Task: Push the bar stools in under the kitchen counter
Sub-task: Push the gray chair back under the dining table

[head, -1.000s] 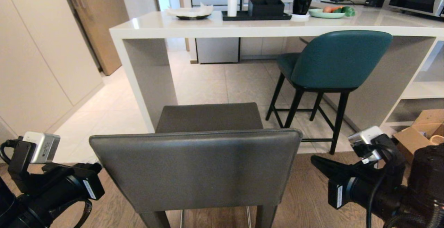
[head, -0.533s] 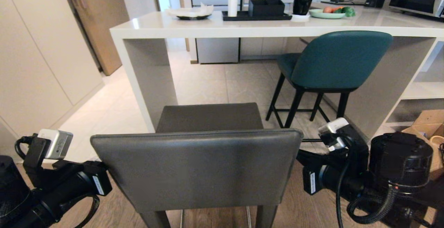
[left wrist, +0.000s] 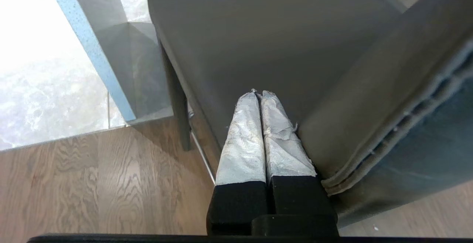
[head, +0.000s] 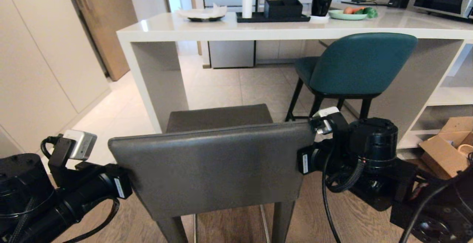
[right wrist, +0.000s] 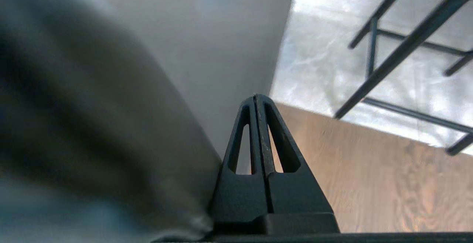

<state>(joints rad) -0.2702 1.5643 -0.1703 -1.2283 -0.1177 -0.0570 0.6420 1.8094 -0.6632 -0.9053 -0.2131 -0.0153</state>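
No readable writing shows anywhere; the small white stickers on both wrists are too small to make out. Nearest, the dark grey stool [head: 214, 165] stands on the wood floor with its flat back toward the camera. The left hand [left wrist: 260, 98], fingers pressed together and holding nothing, lies along the left edge of that back, its taped tips over the seat. The right hand [right wrist: 256, 100], also closed and empty, sits at the back's right edge, apparently touching it, though that wrist view is blurred there. The grey seat's front edge reaches toward the side panel of the white desk [head: 229, 30]. Farther right, the teal stool [head: 360, 63] stands with its seat under the desk top, well apart from both hands.
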